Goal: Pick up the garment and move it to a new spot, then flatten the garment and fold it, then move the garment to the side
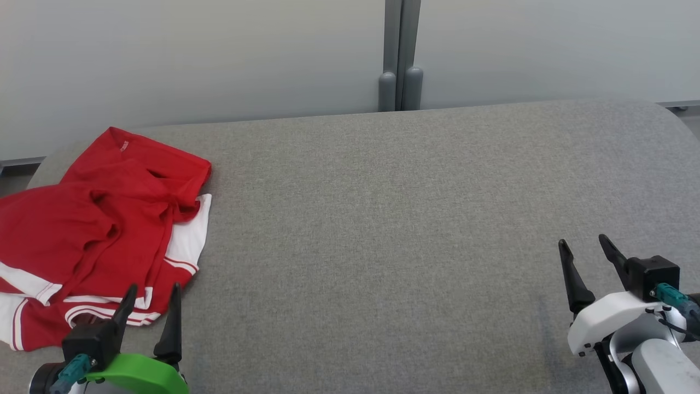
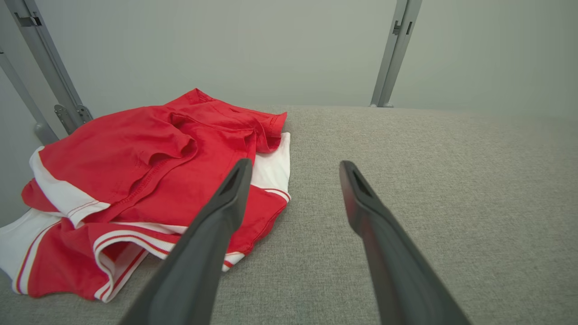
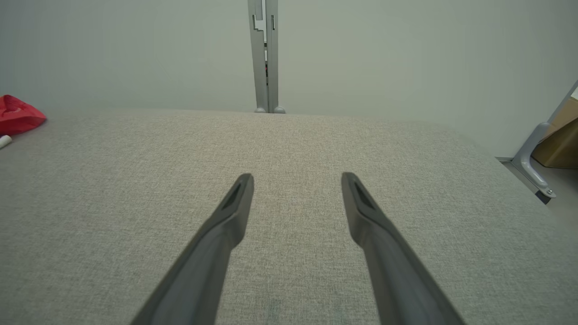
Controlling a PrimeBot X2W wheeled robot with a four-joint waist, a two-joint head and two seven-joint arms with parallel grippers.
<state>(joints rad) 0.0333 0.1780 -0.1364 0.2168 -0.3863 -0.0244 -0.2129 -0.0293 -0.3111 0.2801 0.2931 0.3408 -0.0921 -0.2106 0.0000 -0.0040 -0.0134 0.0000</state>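
Nearest, the left tool (image 1: 154,287) stands wide open and empty at the near left, close by the near edge of the crumpled red-and-white garment (image 1: 98,230) on the grey tabletop's (image 1: 383,219) left side. The right tool (image 1: 582,239), equally spread and empty, hovers near right.

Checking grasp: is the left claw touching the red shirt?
No. Head and left wrist views show the left claw overlapping the red shirt, but it is held above the cloth.

The garment (image 1: 104,219) is red with white bands edged by thin red stripes. The table (image 1: 383,246) is a flecked grey, the wall (image 1: 219,54) pale grey.
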